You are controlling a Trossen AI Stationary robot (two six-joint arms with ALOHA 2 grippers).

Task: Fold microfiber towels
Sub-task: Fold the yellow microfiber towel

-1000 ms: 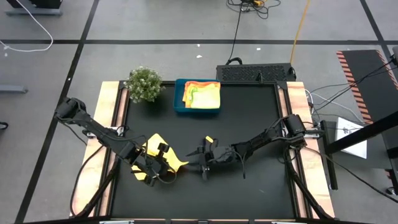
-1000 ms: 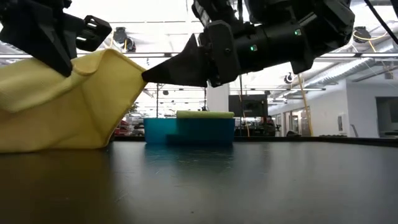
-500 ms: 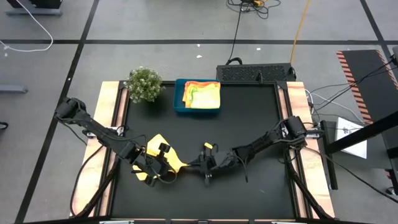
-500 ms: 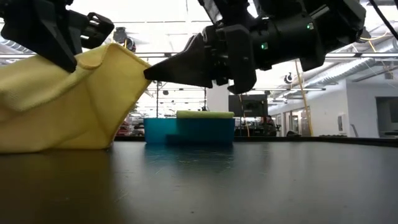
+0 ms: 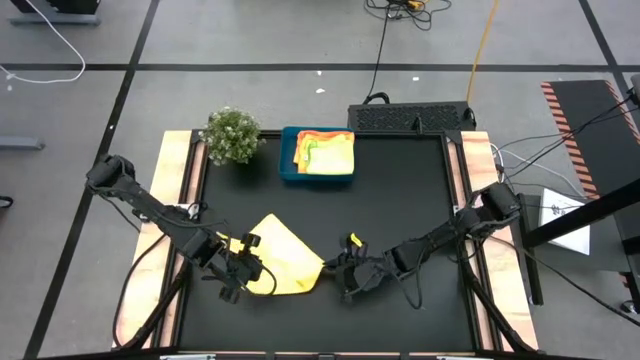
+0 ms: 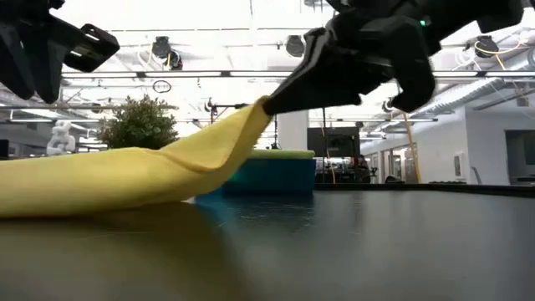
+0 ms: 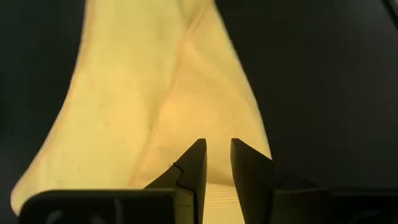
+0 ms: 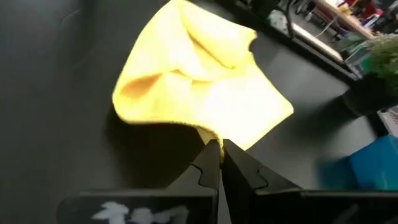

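The right gripper [image 5: 340, 280] is pinching the yellow towel's [image 5: 280, 262] four-o'clock corner, dragging it flat. The left gripper [image 5: 232, 285], at eight o'clock, is parting slightly, having released the cloth, which has dropped from a raised bunch, ready for folding.

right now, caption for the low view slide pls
Right gripper shut on a corner of the yellow towel, lifting it off the black table.

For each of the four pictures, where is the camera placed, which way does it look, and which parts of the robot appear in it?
High view: above the table, looking straight down; both arms, yellow towel, blue tray, plant.
Low view: at table height, looking level across into the room; right gripper lifts a towel corner.
Left wrist view: on the left arm, looking past its parted fingers down on the towel.
Right wrist view: on the right arm; its fingers pinch the towel's edge.
All four views share the yellow towel.
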